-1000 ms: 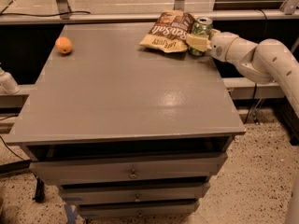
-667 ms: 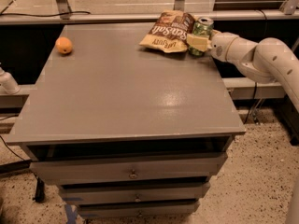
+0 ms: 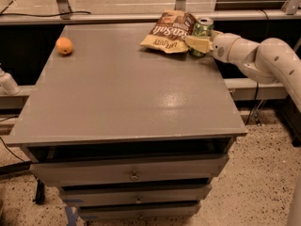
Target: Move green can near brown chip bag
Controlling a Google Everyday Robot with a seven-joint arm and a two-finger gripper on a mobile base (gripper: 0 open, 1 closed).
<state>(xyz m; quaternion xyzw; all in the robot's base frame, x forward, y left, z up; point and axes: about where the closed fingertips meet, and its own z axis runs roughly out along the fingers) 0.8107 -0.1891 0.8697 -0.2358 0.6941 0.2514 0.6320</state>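
Note:
The green can (image 3: 204,27) stands upright at the far right of the grey table (image 3: 127,93), its silver top showing. It is right beside the right edge of the brown chip bag (image 3: 169,31), which lies flat with white lettering and a cream-yellow band at its near end. My gripper (image 3: 199,38) reaches in from the right on the white arm (image 3: 263,58). It is around the can's lower half, with one cream finger (image 3: 196,43) across the can's front. The other finger is hidden behind the can.
An orange (image 3: 64,45) lies at the far left of the table. The table's right edge is just below the arm. Drawers (image 3: 134,175) face front under the top. A metal rail (image 3: 117,17) runs behind the table.

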